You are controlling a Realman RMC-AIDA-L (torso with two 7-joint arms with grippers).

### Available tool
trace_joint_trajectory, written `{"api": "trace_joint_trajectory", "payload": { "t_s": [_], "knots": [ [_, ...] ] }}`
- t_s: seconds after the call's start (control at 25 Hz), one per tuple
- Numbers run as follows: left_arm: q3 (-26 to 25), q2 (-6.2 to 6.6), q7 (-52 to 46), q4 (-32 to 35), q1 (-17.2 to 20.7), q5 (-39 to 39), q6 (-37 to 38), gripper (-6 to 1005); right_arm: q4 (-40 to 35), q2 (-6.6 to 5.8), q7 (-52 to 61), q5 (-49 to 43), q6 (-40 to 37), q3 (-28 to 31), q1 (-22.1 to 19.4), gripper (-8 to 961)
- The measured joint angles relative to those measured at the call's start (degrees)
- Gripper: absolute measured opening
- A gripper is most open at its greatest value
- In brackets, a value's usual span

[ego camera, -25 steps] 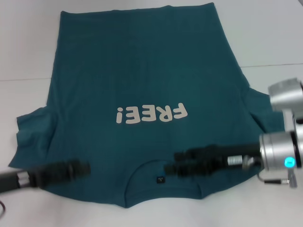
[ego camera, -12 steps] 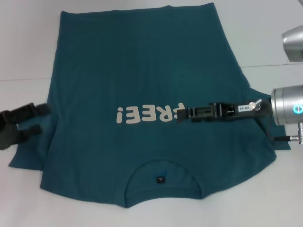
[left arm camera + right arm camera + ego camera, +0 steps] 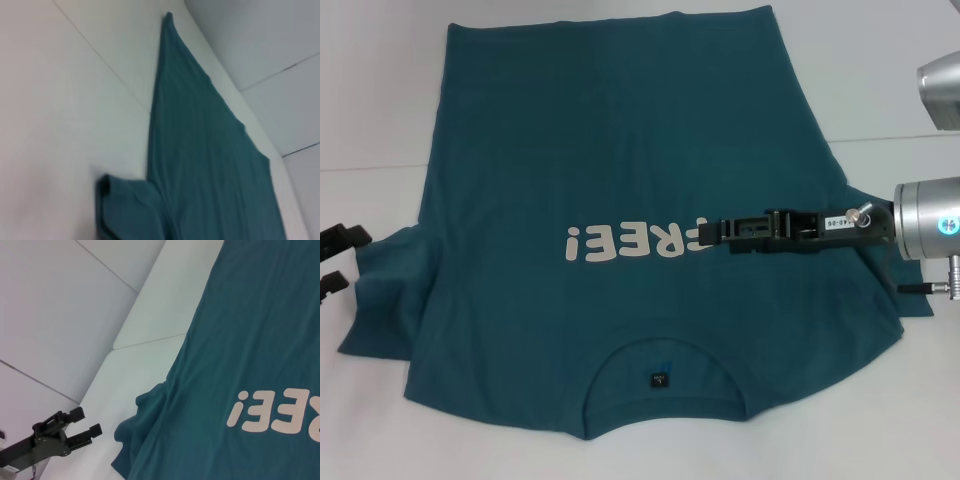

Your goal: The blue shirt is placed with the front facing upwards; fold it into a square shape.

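Note:
The blue shirt (image 3: 620, 150) lies flat on the table, front up, its off-white "FREE!" lettering (image 3: 635, 242) across the chest. The collar (image 3: 660, 352) with a small dark tag is nearest me. My left gripper (image 3: 350, 258) sits at the far left edge, just beside the left sleeve (image 3: 385, 290), open and holding nothing. It also shows open in the right wrist view (image 3: 89, 421), apart from the shirt (image 3: 260, 340). My right gripper (image 3: 705, 232) reaches in from the right, its tip over the end of the lettering. The left wrist view shows the shirt's side (image 3: 200, 165) and a crumpled sleeve (image 3: 130, 210).
The white table (image 3: 880, 80) surrounds the shirt, with a thin seam line (image 3: 890, 138) on the right and another on the left. The right sleeve (image 3: 880, 240) lies partly under my right arm's silver wrist (image 3: 930, 222).
My left gripper has drawn back to the left, off the sleeve, to the edge of view. My right gripper rose from the collar to the lettering, then barely moved.

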Motion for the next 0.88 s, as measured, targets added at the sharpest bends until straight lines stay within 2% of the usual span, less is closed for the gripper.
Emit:
{"api": "trace_joint_trajectory", "payload": {
  "t_s": [0.12, 0.36, 0.6, 0.88],
  "knots": [
    [0.76, 0.15, 4.58, -0.36, -0.52, 0.13, -2.18, 856, 0.0, 0.0, 0.02, -0.04, 0.03, 0.0, 0.0, 815],
    [5.68, 0.34, 5.25, -1.26, -0.82, 0.75, -8.01, 837, 0.0, -0.07, 0.05, -0.1, 0.17, -0.01, -0.17, 814],
    [6.37, 1.07, 5.23, -5.8, -2.11, 0.87, -11.87, 818, 0.0, -0.07, 0.07, -0.1, 0.2, -0.01, -0.42, 813],
    [6.82, 0.91, 5.61, -7.12, -3.23, 0.9, -12.55, 796, 0.0, -0.06, 0.1, -0.09, 0.32, -0.01, -0.5, 812]
  ]
}}
